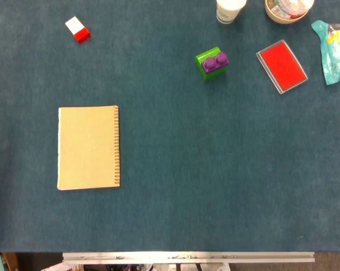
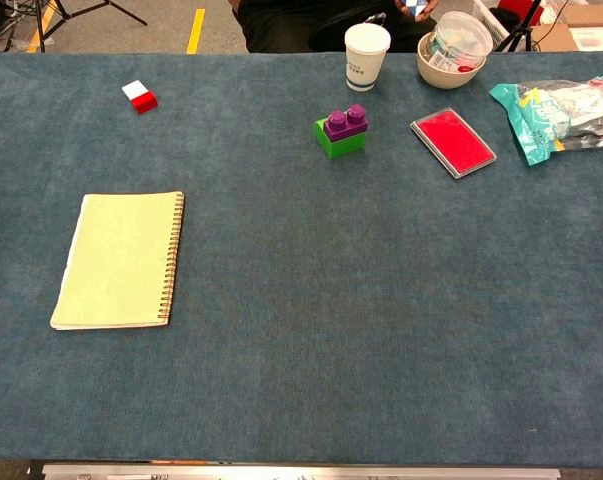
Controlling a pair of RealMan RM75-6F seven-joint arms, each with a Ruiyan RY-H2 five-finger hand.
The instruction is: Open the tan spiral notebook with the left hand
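Note:
The tan spiral notebook [image 1: 88, 147] lies closed and flat on the blue table cloth at the left, its wire spiral along its right edge. The chest view shows the same notebook [image 2: 121, 261] with its cover down. Neither hand nor any part of an arm appears in the head view or the chest view.
A small red and white block [image 1: 78, 29] sits far left. A green and purple toy brick [image 1: 212, 62], a red flat case [image 1: 281, 66], a paper cup [image 2: 366, 56], a bowl [image 2: 453, 48] and a teal packet [image 2: 566, 115] stand toward the far edge, from the middle to the right.

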